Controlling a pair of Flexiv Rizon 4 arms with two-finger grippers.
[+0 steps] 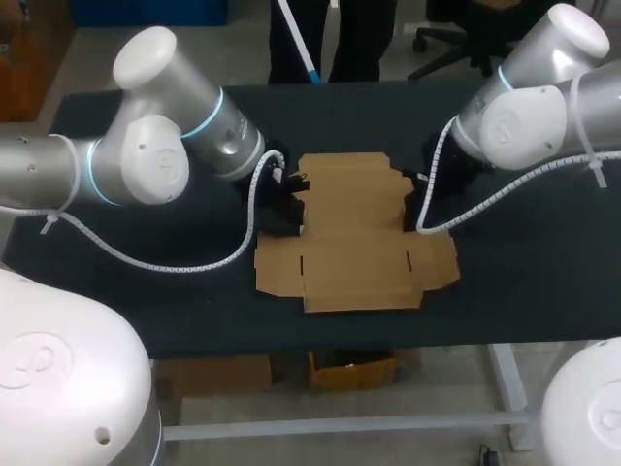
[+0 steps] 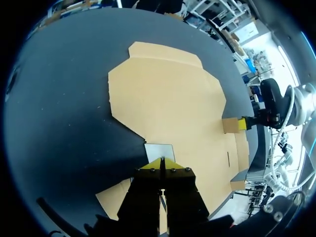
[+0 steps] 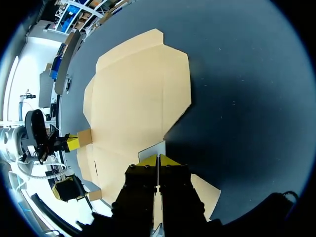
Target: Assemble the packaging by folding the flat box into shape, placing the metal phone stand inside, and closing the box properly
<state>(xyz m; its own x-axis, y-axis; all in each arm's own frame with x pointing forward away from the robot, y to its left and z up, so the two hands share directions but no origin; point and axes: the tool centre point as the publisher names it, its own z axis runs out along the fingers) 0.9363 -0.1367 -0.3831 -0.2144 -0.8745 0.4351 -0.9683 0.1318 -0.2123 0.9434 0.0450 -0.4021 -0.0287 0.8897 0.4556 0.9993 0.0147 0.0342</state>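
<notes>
low at opposite sides, left pincer (image 2: 162, 163) and right pincer (image 3: 158, 160) each clamp a flap of the flat box (image 1: 354, 233).

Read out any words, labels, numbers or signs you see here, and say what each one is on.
No text can be read.
The flat cardboard box is plain brown in all three views.
The black table bears no marks.
The left gripper and right gripper show yellow tips and black bodies, no lettering.
</notes>
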